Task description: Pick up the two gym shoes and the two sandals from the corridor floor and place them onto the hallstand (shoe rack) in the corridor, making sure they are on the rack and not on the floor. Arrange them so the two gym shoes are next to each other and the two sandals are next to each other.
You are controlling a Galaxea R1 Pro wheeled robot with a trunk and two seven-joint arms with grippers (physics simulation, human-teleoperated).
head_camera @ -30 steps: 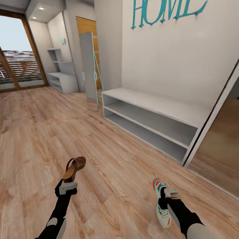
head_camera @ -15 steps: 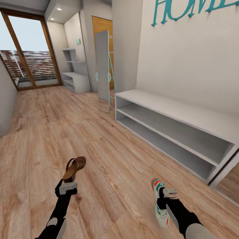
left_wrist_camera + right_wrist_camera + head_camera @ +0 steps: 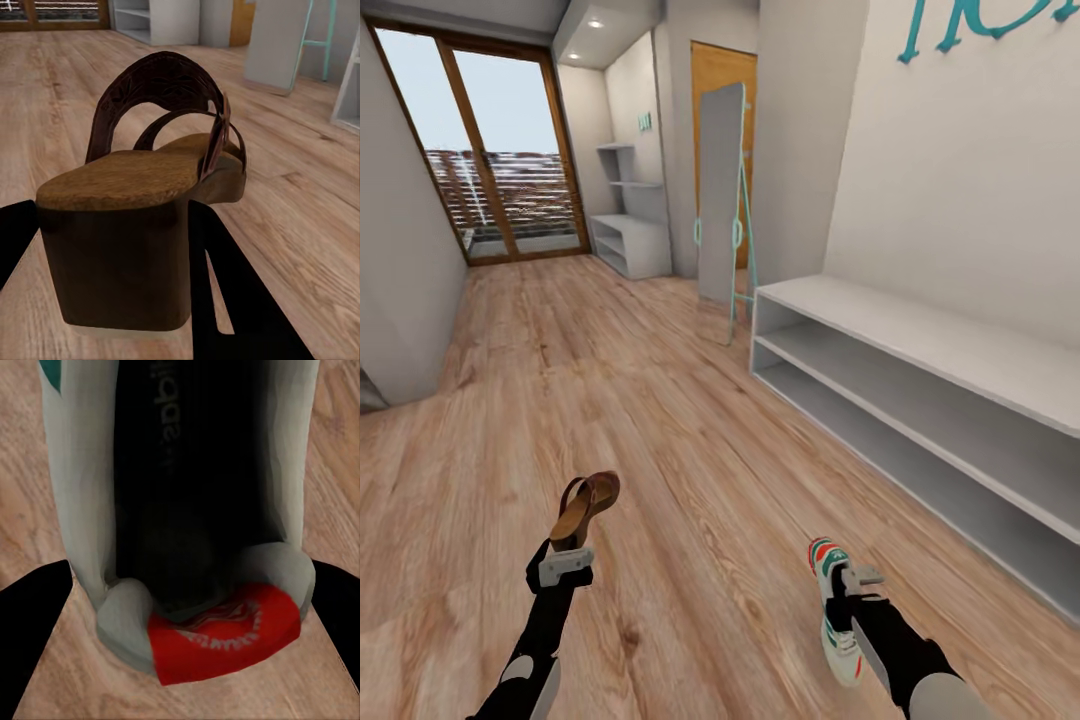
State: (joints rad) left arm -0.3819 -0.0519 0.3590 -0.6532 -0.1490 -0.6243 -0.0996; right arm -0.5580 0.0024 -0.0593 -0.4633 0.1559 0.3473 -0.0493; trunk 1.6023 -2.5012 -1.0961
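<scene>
Head view: left claw (image 3: 567, 556) grips sandal (image 3: 584, 509); right claw (image 3: 847, 589) grips gym shoe (image 3: 834, 612) (sole hidden).

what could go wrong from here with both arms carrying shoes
The sandal is pinched only at its heel by the left gripper, so it might pivot or slip. The gym shoe hangs low in the right gripper, near the corridor floor, and may scrape. Both could clip the shoe rack edge.

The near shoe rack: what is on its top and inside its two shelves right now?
The shoe rack shows a bare top and nothing in the visible stretch of both shelves. Its far right end runs out of frame, so that part cannot be checked.
</scene>
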